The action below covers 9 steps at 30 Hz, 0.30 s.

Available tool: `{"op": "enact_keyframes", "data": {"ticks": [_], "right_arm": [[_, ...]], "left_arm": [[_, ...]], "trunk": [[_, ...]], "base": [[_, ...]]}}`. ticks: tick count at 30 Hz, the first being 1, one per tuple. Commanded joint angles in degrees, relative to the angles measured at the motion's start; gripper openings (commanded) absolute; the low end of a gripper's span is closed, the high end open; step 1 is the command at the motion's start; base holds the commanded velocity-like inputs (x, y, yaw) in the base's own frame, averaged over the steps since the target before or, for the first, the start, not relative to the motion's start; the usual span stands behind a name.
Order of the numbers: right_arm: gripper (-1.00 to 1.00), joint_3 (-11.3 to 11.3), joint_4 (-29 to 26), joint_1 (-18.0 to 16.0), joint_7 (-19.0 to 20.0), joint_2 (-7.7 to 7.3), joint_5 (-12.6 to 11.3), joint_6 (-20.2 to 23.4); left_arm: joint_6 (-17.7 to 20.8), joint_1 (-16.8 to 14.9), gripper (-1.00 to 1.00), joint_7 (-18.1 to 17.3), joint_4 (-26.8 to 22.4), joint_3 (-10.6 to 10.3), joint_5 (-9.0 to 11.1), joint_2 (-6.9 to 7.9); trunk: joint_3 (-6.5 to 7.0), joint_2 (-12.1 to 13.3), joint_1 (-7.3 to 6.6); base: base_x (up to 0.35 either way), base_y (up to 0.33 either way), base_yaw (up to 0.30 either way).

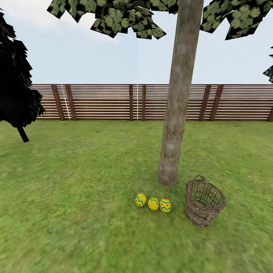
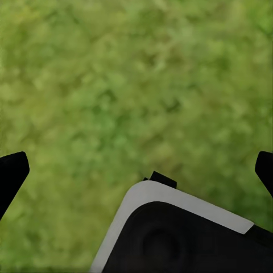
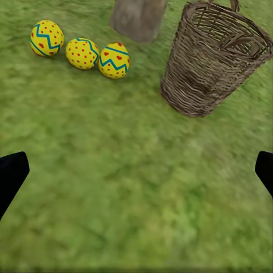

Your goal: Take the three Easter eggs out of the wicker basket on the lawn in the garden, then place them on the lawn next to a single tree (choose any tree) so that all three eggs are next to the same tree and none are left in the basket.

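Eggs: we are seeing three Easter eggs (image 1: 153, 203) lying in a row on the lawn (image 1: 76, 212) just beside the tree (image 1: 176, 113) | Basket: wicker basket (image 1: 204, 203) standing near, seemingly emptied | Grippers: we are holding left gripper (image 2: 136, 170) and right gripper (image 3: 136, 170) spread, released, over grass, since nothing remains to carry.

No readable text, labels, numbers or signs appear anywhere.

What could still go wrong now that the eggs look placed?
All three Easter eggs lie in a row on the lawn by the tree, and the wicker basket looks empty. Rolling the base forward or swinging the open right gripper could knock an egg away or tip the basket.
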Motion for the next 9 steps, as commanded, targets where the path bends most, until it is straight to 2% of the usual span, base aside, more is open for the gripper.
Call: {"op": "enact_keyframes", "data": {"ticks": [1, 9], "right_arm": [[1.00, 0.1, 0.1, -0.1, -0.6, 0.02, 0.5, 0.0], [1.00, 0.1, 0.1, -0.1, -0.6, 0.02, 0.5, 0.0]], "left_arm": [[-0.1, 0.0, 1.00, 0.5, -0.1, -0.5, 0.1, 0.02], [-0.1, 0.0, 1.00, 0.5, -0.1, -0.5, 0.1, 0.02]], "trunk": [[-0.05, 0.0, 0.00], [-0.05, 0.0, 0.00]], "base": [[0.000, 0.000, 0.000], [0.000, 0.000, 0.000]]}}
